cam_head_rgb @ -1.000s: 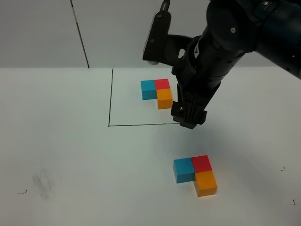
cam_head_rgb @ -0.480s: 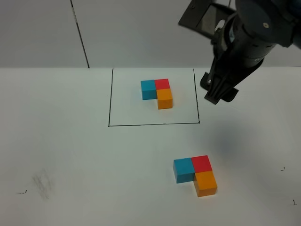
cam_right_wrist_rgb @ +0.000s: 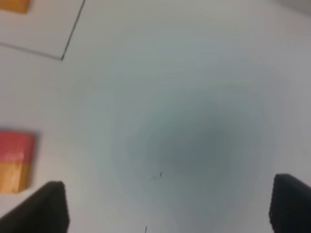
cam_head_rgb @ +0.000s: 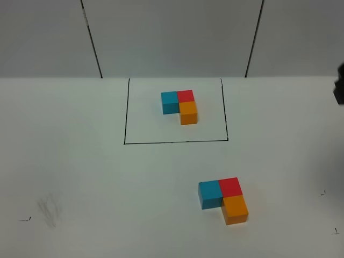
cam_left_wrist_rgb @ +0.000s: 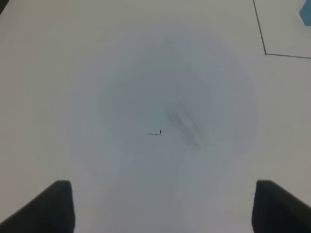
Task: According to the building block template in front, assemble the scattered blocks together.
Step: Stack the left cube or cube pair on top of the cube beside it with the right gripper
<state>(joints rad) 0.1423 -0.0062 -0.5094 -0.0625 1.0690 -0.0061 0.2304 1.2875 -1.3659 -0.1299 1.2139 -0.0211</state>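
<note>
Three scattered blocks (cam_head_rgb: 223,200), upright L-shape.

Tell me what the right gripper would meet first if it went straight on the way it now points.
Judging by the right wrist view, the open right gripper points at bare white tabletop, so it would likely meet that first. The assembled red cube and orange cube lie off to one side.

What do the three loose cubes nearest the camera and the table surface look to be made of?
Loose cubes: flat matte faces in solid blue, red and orange, with no grain or glare; probably painted wood or plastic, hard to say which. Table: smooth, matte white, laminate or paper-like, with faint smudges and pen marks.
</note>
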